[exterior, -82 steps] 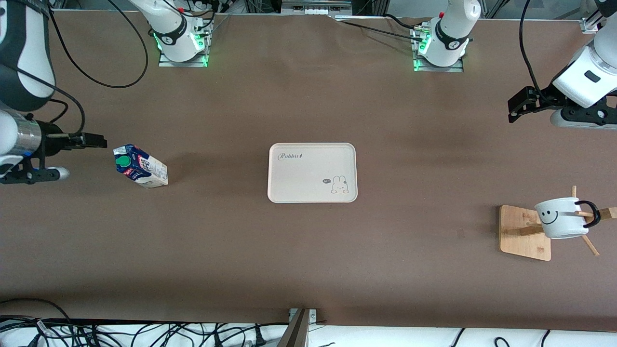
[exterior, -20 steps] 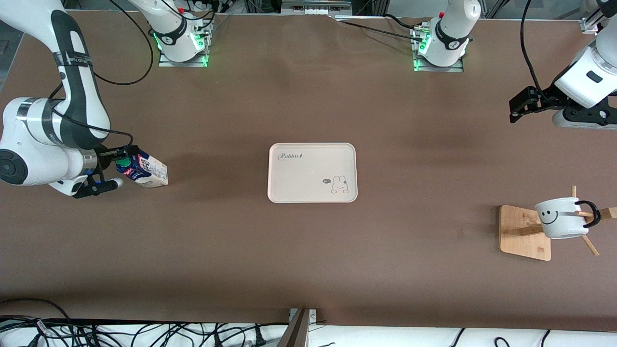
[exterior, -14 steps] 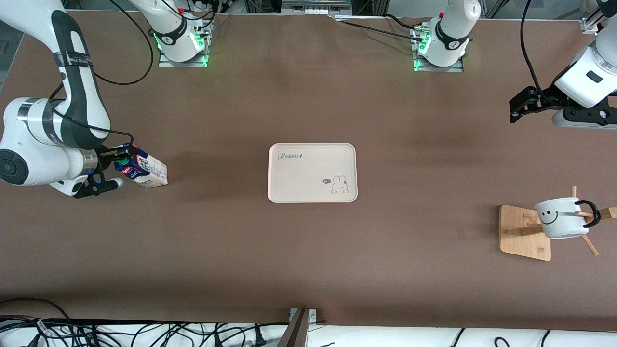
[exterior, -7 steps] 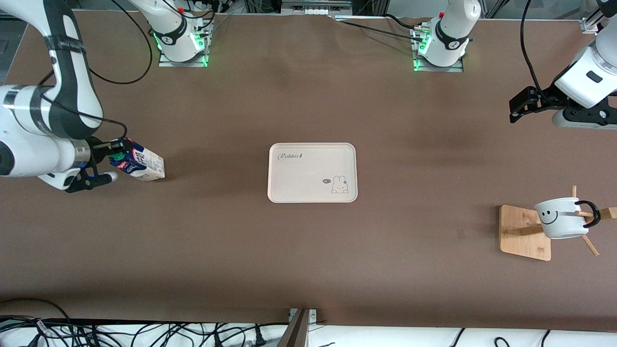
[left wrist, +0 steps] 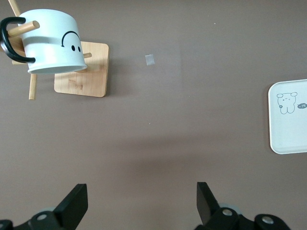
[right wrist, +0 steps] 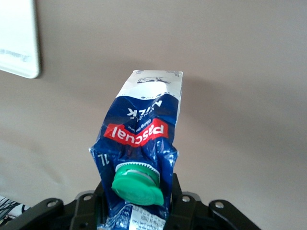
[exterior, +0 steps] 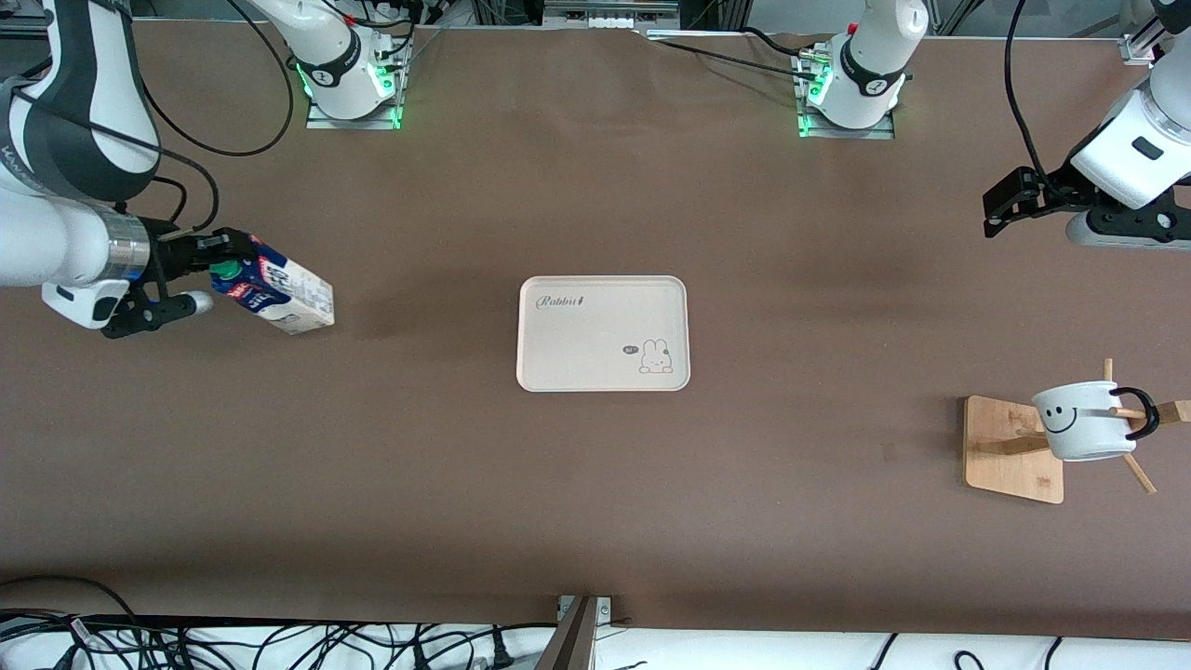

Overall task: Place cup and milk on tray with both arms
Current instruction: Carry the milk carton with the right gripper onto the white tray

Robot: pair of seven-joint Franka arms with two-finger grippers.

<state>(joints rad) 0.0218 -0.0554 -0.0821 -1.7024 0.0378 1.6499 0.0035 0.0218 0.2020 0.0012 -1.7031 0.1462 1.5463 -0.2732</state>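
— What's the surface like?
— A brown table (exterior: 595, 484), with the two arm bases lit green along one edge and loose black cables along the edge nearest the front camera.

— And the right gripper (exterior: 219, 256)?
— It's pinching the milk (exterior: 274, 294) at its gable top, just by the green cap (right wrist: 136, 183). The carton hangs tilted in the air over the right arm's end of the table, its bottom end pointing toward the tray (exterior: 603, 332).

— The left gripper (left wrist: 141, 203)?
— Spread wide and holding nothing, up over the left arm's end of the table; that arm waits.

— Where are the other things?
— The cream tray lies flat mid-table with nothing on it. The cup (exterior: 1084, 422) hangs by its black handle on a peg of a wooden rack (exterior: 1014, 448), toward the left arm's end and nearer the front camera than the tray. Only bare tabletop lies between carton and tray.
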